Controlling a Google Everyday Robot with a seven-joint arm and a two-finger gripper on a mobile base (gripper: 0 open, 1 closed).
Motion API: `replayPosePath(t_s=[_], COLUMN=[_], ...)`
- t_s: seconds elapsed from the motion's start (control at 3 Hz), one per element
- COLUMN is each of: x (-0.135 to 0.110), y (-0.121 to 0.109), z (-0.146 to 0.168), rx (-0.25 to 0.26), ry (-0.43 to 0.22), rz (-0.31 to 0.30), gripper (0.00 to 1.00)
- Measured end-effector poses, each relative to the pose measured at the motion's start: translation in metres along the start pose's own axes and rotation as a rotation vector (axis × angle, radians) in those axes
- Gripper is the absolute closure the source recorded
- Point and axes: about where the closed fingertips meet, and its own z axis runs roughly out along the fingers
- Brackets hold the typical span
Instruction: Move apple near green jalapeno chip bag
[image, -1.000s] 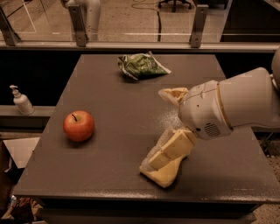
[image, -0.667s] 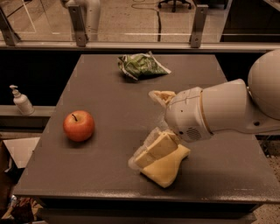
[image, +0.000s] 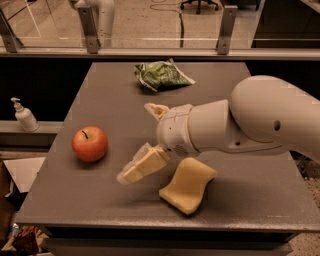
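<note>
I see the round red-orange apple with its short dark stem sitting upright at about nine o'clock on the dark grey tabletop, near that edge. The crumpled green foil chip bag with white edges lies at twelve o'clock by the far edge, well apart from the apple. My white arm reaches in from three o'clock. The two-finger gripper sits over the table's middle, near the apple on its three o'clock side, not touching it. Its cream-coloured fingers are spread wide, one toward the bag and the other angled toward the near edge, and they hold nothing. I cannot tell whether the lower fingertip touches the table. A wavy yellow sponge lies at five o'clock, just below the wrist. A white pump bottle stands on a ledge off the table at nine o'clock.
</note>
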Motion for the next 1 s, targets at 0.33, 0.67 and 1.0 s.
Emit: replayPosePath(t_s=[0.33,0.67,1.0], x=[-0.007,-0.018,-0.031], y=[0.002,0.004,0.008], z=[0.037,0.069,0.094], rx=[-0.015,-0.034,-0.052], ry=[-0.032,-0.066,-0.102], rz=[-0.003,0.008,0.016], gripper=[0.0,0.0,0.0])
